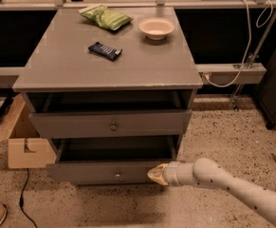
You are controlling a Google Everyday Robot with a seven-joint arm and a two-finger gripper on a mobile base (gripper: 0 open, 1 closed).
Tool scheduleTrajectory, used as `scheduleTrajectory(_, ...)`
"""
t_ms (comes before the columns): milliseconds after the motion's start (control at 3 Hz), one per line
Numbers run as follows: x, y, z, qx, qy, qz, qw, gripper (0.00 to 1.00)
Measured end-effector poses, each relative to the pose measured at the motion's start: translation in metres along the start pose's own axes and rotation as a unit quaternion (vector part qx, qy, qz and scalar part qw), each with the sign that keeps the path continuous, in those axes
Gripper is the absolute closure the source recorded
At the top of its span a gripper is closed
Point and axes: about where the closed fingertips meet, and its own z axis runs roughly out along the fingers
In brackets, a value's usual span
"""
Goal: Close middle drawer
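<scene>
The middle drawer (95, 171) is a low grey front with a tiny pale knob (119, 176). It stands pulled out below the taller top drawer (80, 124), whose dark interior shows above it. My gripper (155, 174), pale yellow tips on a white arm coming from the lower right, is shut and empty. Its tip touches the right end of the middle drawer's front. The lowest drawer is hidden under the pulled-out middle one.
The top drawer with its dark knob (113, 126) is also slightly out. On the cabinet top (142, 61) lie a green chip bag (106, 17), a dark snack bar (105, 51) and a white bowl (156, 27). A cardboard box (26, 148) stands at the left, and a cable and rail at the right.
</scene>
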Motion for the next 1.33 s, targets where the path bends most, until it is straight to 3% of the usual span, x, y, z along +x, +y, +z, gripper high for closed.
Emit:
scheduleTrajectory(333,-0.007,-0.011,0.001,0.008,-0.026,-0.010,0.9996,1.00)
scheduleTrajectory(1333,-0.044,-0.076,0.009,0.050,-0.126,-0.052,0.9895,1.00)
